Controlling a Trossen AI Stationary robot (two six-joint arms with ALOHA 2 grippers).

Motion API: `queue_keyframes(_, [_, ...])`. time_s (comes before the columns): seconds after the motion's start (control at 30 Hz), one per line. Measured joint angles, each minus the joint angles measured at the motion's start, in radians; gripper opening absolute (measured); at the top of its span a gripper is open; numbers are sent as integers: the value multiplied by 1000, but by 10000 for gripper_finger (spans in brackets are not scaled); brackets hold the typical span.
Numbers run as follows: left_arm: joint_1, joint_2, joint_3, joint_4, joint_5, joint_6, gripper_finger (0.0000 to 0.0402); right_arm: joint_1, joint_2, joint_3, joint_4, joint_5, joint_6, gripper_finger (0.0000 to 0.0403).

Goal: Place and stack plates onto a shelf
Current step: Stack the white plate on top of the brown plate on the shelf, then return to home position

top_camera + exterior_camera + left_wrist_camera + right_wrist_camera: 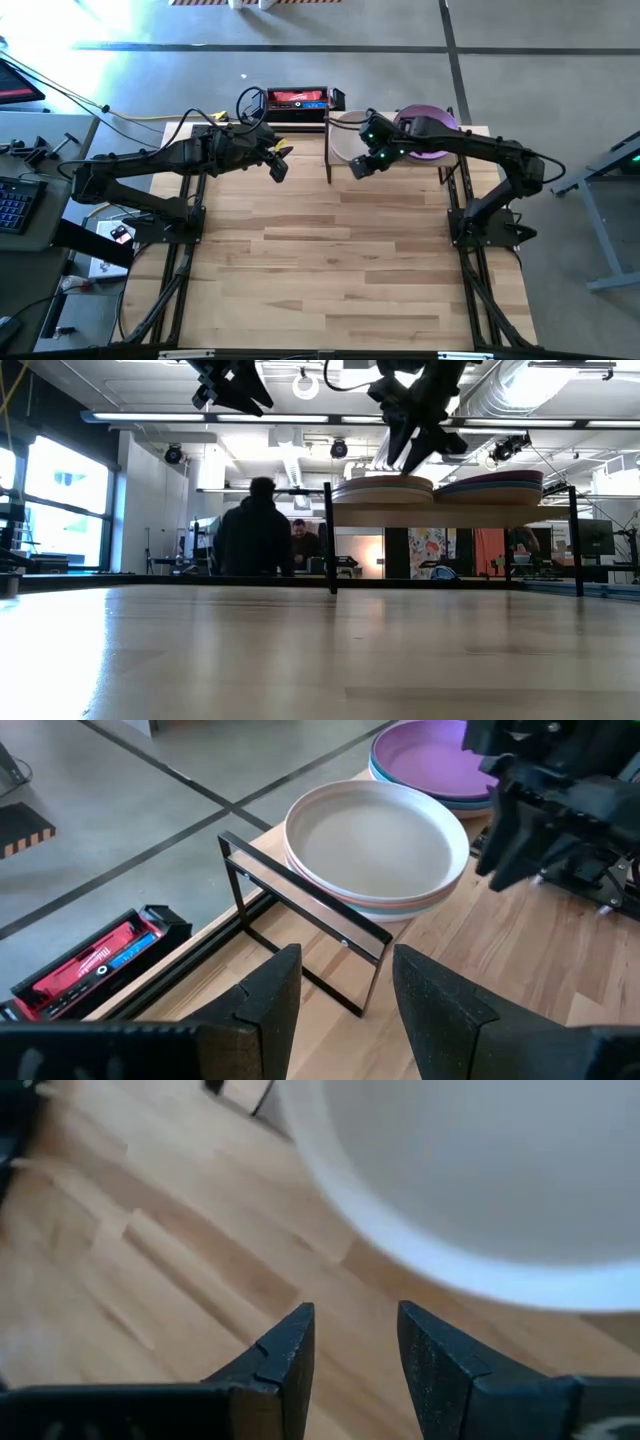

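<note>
Plates sit in two stacks on the shelf (300,895) at upper centre of the high view: off-white stack (375,840), purple stack (430,760). Right gripper (360,166) hangs beside the off-white stack, jaws released, empty; left gripper (279,163) likewise.

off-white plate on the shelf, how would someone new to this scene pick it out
Find the shelf, the small black-legged wooden board at the table's far edge between the two arms. It carries two stacks of plates side by side. The off-white plate tops the stack nearer the left arm; the neighbouring stack is topped by a purple plate.
</note>
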Motion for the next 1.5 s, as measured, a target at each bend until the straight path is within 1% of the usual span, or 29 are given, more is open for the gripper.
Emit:
queue_keyframes(0.13, [0, 0, 0, 0, 0, 0, 147, -23, 5, 0, 1, 35, 0, 123])
queue_keyframes(0.3, [0, 0, 0, 0, 0, 0, 147, -56, 5, 0, 4, 43, -1, 123])
queue_keyframes(0.47, [0, 0, 0, -1, -1, 0, 147, -80, 8, 0, 16, 77, -2, 123])
queue_keyframes(0.6, [0, 0, 0, -1, -14, 1, 147, -94, 8, 0, 27, 75, -14, 123])
queue_keyframes(0.87, [0, -14, -1, -4, -9, 2, 147, -74, -33, 0, 27, 16, -75, 123])
queue_keyframes(1.03, [0, -88, -1, 5, -1, 4, 147, -26, -111, 0, 44, 16, -213, 123])
queue_keyframes(1.13, [-1, -144, -1, -11, 33, 7, 147, 12, -175, 0, 54, 27, -314, 123])
queue_keyframes(1.17, [-2, -163, -1, -25, 45, -5, 147, 29, -199, 0, 60, 52, -342, 123])
queue_keyframes(1.23, [-10, -197, -1, -54, 47, -49, 147, 68, -252, -23, 112, 144, -389, 123])
queue_keyframes(1.3, [-21, -231, -1, -101, 43, -76, 147, 104, -312, -83, 191, 208, -422, 123])
queue_keyframes(1.4, [-46, -291, -33, -115, 6, -85, 147, 139, -415, -216, 328, 192, -453, 123])
queue_keyframes(1.5, [-84, -364, -117, -108, -61, -143, 147, 167, -523, -357, 437, 176, -447, 123])
